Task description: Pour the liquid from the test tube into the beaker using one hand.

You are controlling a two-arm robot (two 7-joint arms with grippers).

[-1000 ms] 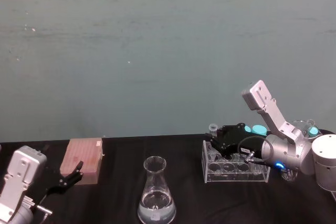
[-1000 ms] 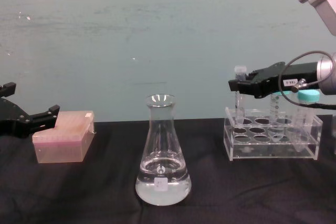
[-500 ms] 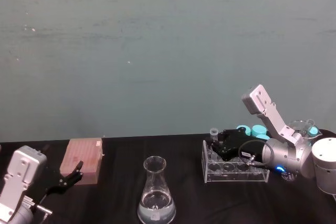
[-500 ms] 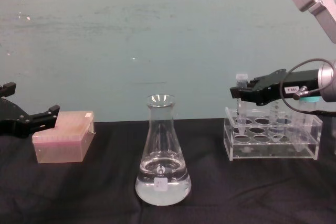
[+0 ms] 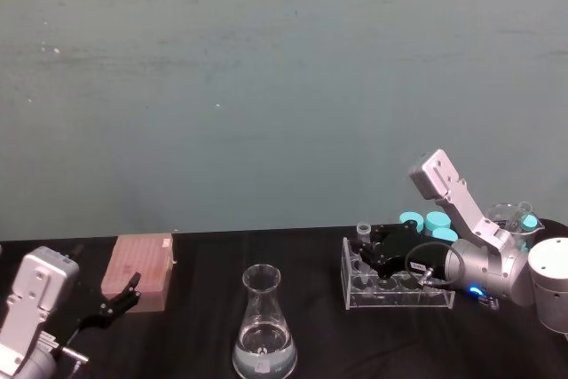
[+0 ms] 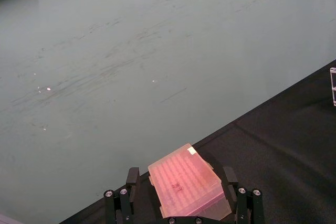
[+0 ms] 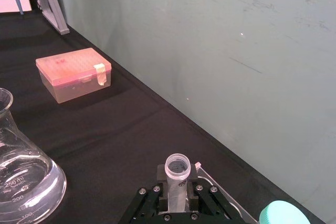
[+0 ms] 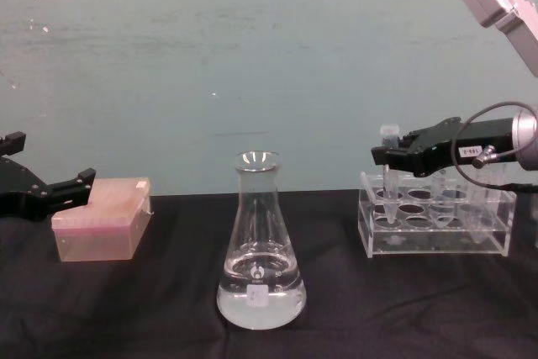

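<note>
**Right gripper holding the test tube at the rack**

The right gripper is reaching in from the right with its forearm nearly level, a white link of the arm rising steeply above and behind it. Its black fingers are clenching the test tube just below the flared rim. The tube is standing upright with its open mouth facing up, and its lower end is sitting in a hole at the left end of the clear rack. In the head view the same gripper is lying over the rack's left end, with teal caps standing just behind it. Whether the tube is holding any liquid cannot be told.

The beaker is standing upright at the near centre of the black table, well apart from the rack, with clear liquid pooling in its wide base.

The left gripper is hanging at the far left, its jaws released and empty, pointing at the pink box just beside it.
</note>
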